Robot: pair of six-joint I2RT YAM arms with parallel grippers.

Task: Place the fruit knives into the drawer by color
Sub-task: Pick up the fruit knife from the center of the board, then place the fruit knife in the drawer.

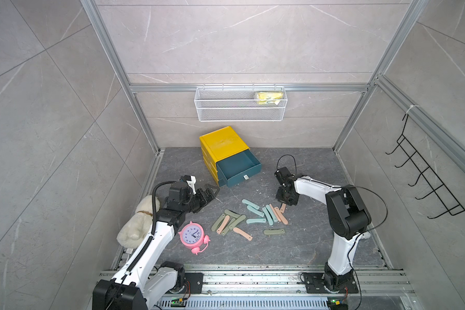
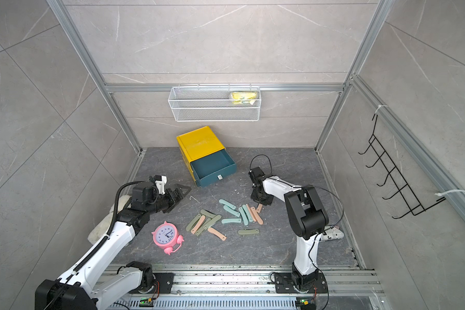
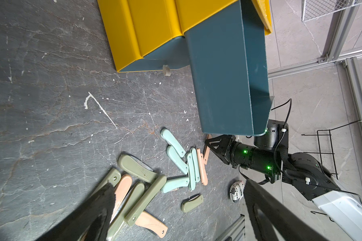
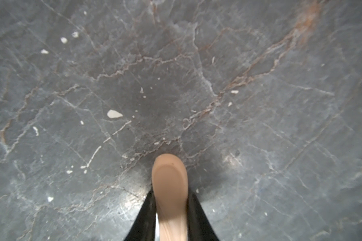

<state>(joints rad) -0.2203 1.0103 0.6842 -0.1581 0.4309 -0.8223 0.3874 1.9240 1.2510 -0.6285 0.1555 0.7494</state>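
While right fingers [image 4: 142,219] clamp a pink knife [image 4: 169,183] near the drawer [image 1: 236,165], left fingers [image 3: 88,215] spread, we should next lift it into the drawer.

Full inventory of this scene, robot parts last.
fruit knives: about fifteen, pink/green/teal, scattered on tabletop
drawer chest: one, yellow, at back; top teal drawer open
wire basket: one, white, back wall
packet: one, yellow, in basket
alarm clock: one, pink, near left arm
plush toy: one, cream, beside left arm
hook rack: one, black, side wall
printed object: one, white, by right arm
left gripper: open, empty
right gripper: shut on pink knife
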